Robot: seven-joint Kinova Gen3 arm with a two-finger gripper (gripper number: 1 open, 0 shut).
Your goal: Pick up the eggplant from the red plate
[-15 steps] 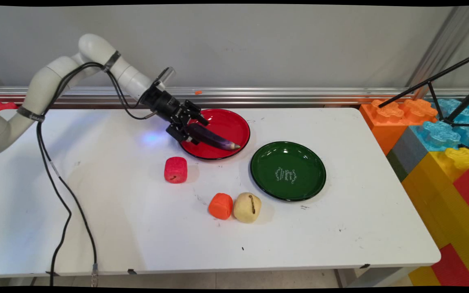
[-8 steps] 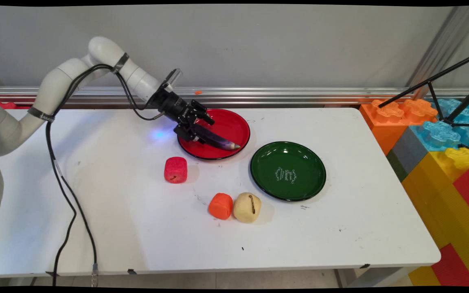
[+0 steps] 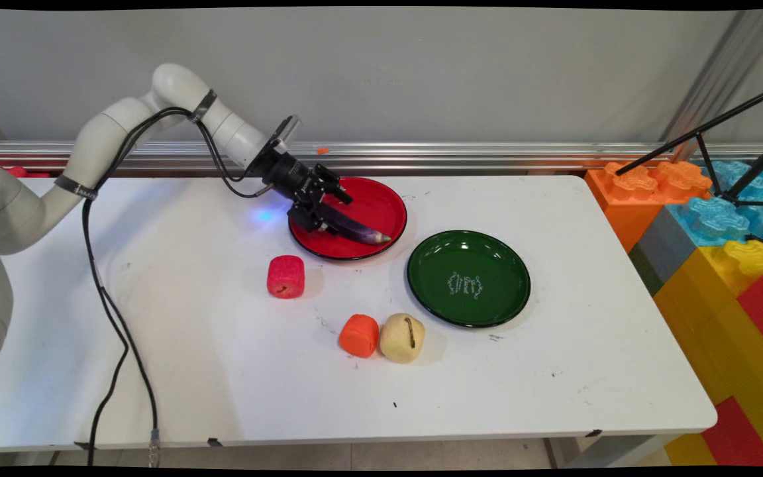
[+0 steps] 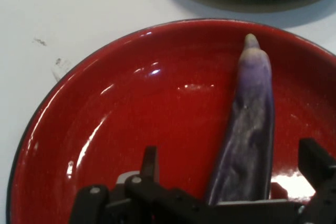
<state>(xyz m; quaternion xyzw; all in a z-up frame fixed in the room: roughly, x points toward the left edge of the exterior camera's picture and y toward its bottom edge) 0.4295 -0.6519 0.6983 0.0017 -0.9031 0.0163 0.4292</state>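
The gripper point(image 4: 231, 182) is sitting with its fingers apart on either side of the fat end of the purple eggplant point(image 4: 249, 129), which is lying in the red plate point(image 3: 381, 199) near the table's point(image 3: 554, 384) back edge and looks light, smooth and probably slippery.

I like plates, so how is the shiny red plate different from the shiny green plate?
The round glossy red plate holds a long purple eggplant with the black gripper over it; the round glossy green plate holds no food. Only the green one bears a white squiggle. The red one sits nearer the wall. Both have dark rims.
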